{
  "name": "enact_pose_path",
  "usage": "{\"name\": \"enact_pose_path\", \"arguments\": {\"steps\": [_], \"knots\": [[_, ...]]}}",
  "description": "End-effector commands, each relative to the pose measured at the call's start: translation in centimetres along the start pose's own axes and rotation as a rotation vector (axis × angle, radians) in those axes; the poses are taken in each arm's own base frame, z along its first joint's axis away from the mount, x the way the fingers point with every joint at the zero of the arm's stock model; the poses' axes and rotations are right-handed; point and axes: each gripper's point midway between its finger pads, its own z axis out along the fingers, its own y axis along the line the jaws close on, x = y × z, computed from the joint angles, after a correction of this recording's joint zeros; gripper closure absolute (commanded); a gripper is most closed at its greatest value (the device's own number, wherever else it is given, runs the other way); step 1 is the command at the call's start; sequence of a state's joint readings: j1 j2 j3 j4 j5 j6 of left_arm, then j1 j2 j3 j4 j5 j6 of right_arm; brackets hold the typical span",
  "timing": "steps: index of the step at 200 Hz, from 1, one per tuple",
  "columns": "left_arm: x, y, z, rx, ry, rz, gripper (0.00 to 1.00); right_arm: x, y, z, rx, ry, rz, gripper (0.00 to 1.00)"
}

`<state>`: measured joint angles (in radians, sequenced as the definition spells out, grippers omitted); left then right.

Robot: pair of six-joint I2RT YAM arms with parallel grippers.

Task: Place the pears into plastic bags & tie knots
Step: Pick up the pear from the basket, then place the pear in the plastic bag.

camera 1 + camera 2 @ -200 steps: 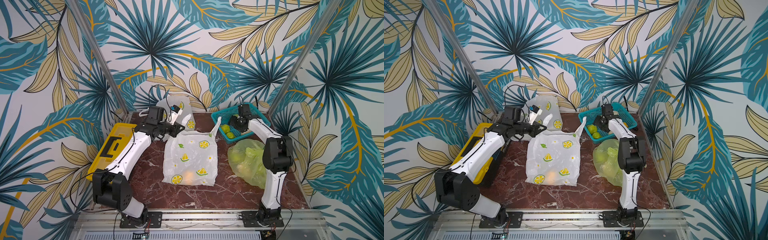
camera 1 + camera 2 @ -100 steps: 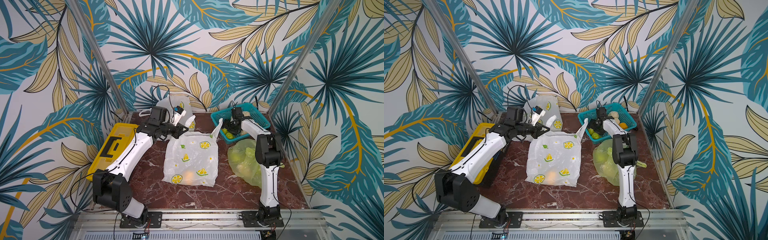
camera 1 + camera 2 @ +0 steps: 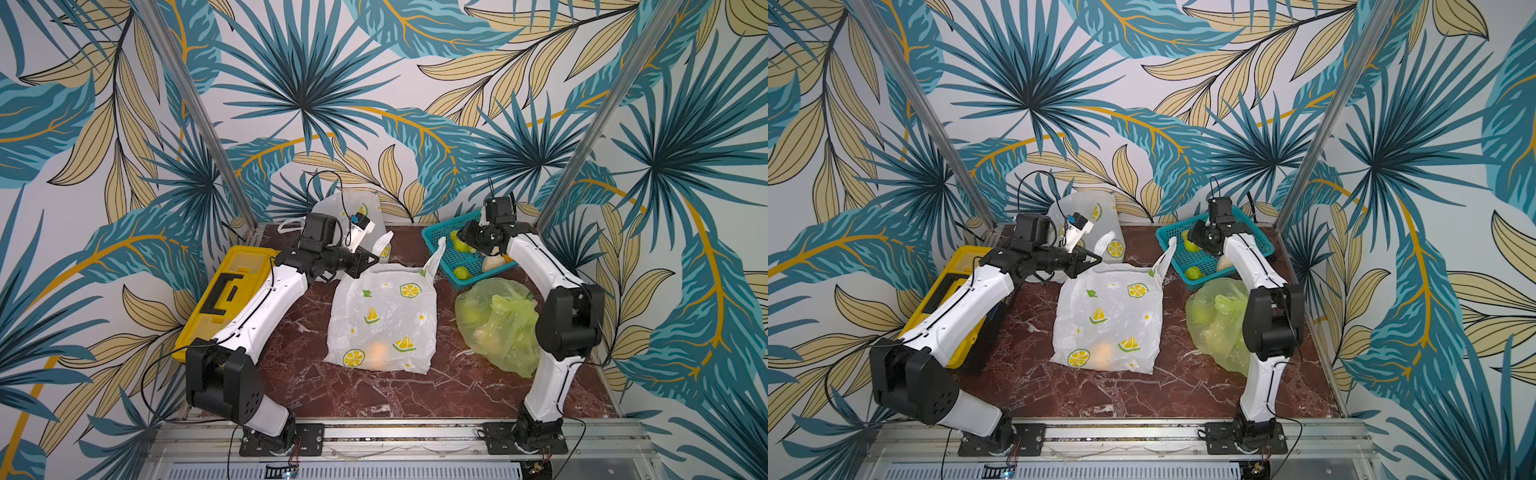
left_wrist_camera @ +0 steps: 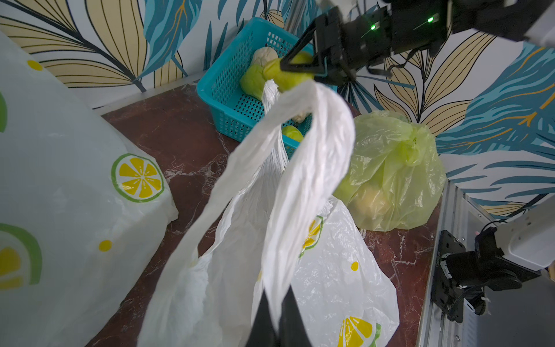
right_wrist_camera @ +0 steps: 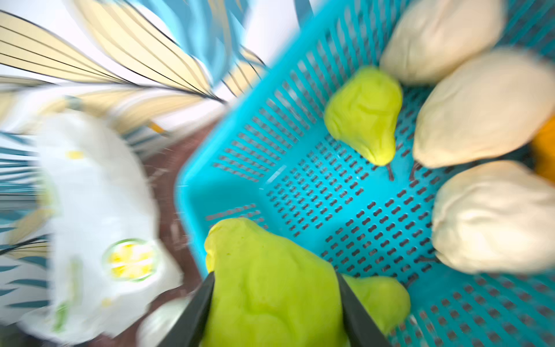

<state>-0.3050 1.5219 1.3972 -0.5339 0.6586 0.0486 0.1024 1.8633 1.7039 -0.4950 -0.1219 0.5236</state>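
The left pincer (image 4: pixel 274 303) is pressed together on a handle (image 4: pixel 315 144) of the white bag (image 3: pixel 382 316). That bag lies mid-bench (image 3: pixel 374 395), with an orange pear (image 3: pixel 376 353) showing through near its 6 o'clock end. The right pincer (image 5: pixel 274 276) pinches a green pear (image 5: pixel 270 300) by both sides over the teal basket (image 5: pixel 315 192) at 1 o'clock. Cream pears (image 5: pixel 480 108) lie inside the basket beside a second green pear (image 5: pixel 363 114). The green bag (image 3: pixel 498 328), at 3 o'clock, holds pears and is gathered into a knot (image 4: pixel 413 144). A second white bag (image 3: pixel 1084 212), with lemon-slice prints, stands at 12 o'clock, and a yellow case (image 3: pixel 224 291) sits at 9. The blue tag (image 3: pixel 358 218) on the left wrist camera is too small to read.
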Motion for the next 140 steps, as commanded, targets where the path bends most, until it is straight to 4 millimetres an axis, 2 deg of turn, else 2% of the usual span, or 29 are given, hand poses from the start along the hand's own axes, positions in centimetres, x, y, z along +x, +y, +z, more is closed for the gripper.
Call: {"name": "enact_pose_path", "arguments": {"steps": [1,23,48,64,96,115,129,140], "knots": [[-2.8,-1.5,-1.2,0.021,-0.069,0.066,1.0,1.7,1.4,-3.0,-0.044,0.005,-0.048,0.69],[-3.6,-2.2,-1.4,0.046,-0.083,0.082,1.0,4.2,4.1,-6.3,-0.125,0.028,-0.083,0.71],[-4.2,-2.8,-1.6,0.069,-0.095,0.096,1.0,7.9,9.4,-9.8,-0.258,0.053,-0.182,0.72],[-4.6,-3.2,-1.3,0.085,-0.096,0.098,1.0,9.8,12.3,-11.2,-0.339,0.069,-0.21,0.72],[-5.6,-4.8,-1.0,0.12,-0.106,0.125,1.0,11.8,16.2,-11.0,-0.462,0.098,-0.169,0.74],[-5.8,-4.9,-0.7,0.127,-0.105,0.129,1.0,14.6,18.1,-10.5,-0.513,0.18,-0.167,0.75],[-5.8,-4.3,-0.3,0.107,-0.103,0.137,1.0,16.8,18.5,-10.5,-0.543,0.227,-0.145,0.75],[-5.9,-3.9,0.0,0.098,-0.1,0.135,1.0,17.8,18.3,-10.7,-0.569,0.232,-0.103,0.75]]}}
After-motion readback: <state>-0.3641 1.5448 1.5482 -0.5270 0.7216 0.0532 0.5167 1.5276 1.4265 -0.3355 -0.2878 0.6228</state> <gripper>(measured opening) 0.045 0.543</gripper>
